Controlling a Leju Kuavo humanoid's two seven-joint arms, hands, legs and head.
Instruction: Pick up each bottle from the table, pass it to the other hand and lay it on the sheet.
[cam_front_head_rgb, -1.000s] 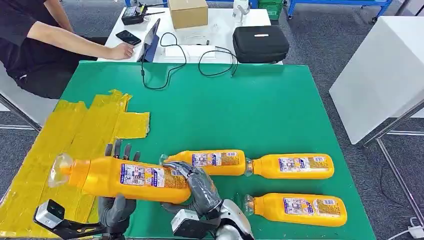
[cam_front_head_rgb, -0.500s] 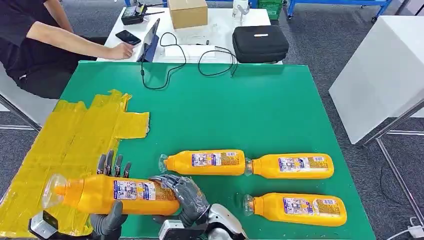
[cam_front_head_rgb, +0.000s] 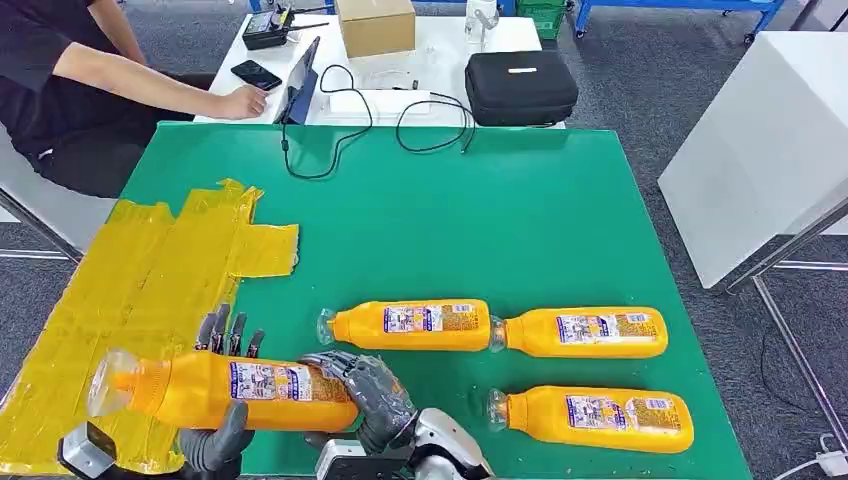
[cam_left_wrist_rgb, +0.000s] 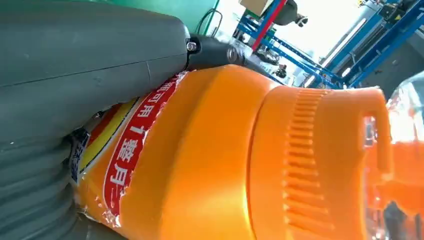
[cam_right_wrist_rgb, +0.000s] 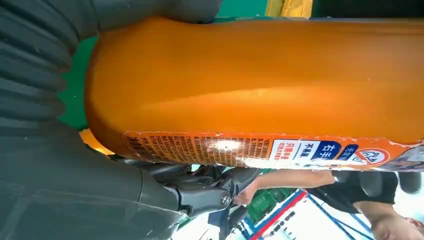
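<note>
Green table (cam_front_head_rgb: 520, 220) under me, yellow sheet (cam_front_head_rgb: 130, 290) on my left. I'm gripping one orange bottle (cam_front_head_rgb: 225, 388) crosswise, cap leftward over the sheet's edge, left hand (cam_front_head_rgb: 222, 435) and right hand (cam_front_head_rgb: 372, 390) both clasping it.

A glossy orange plastic bottle (cam_front_head_rgb: 225, 390) was seen, with a clear plastic cap (cam_front_head_rgb: 107, 380) and a shiny printed label (cam_front_head_rgb: 270, 381) wrinkled at its edge. A ribbed orange collar (cam_left_wrist_rgb: 320, 160) was shown under the cap in the left wrist view. The left hand (cam_front_head_rgb: 222, 440) and right hand (cam_front_head_rgb: 365, 388) were covered in matt grey ribbed rubber-like skin, with dark metal screws at the fingers. The bench (cam_front_head_rgb: 500, 230) was covered in smooth matt green material. The sheet (cam_front_head_rgb: 130, 300) was made of yellow, slightly glossy, creased strips like tape. A matt black fabric case (cam_front_head_rgb: 520, 88) and a brown cardboard box (cam_front_head_rgb: 376, 25) were seen on a smooth white table (cam_front_head_rgb: 440, 45).
</note>
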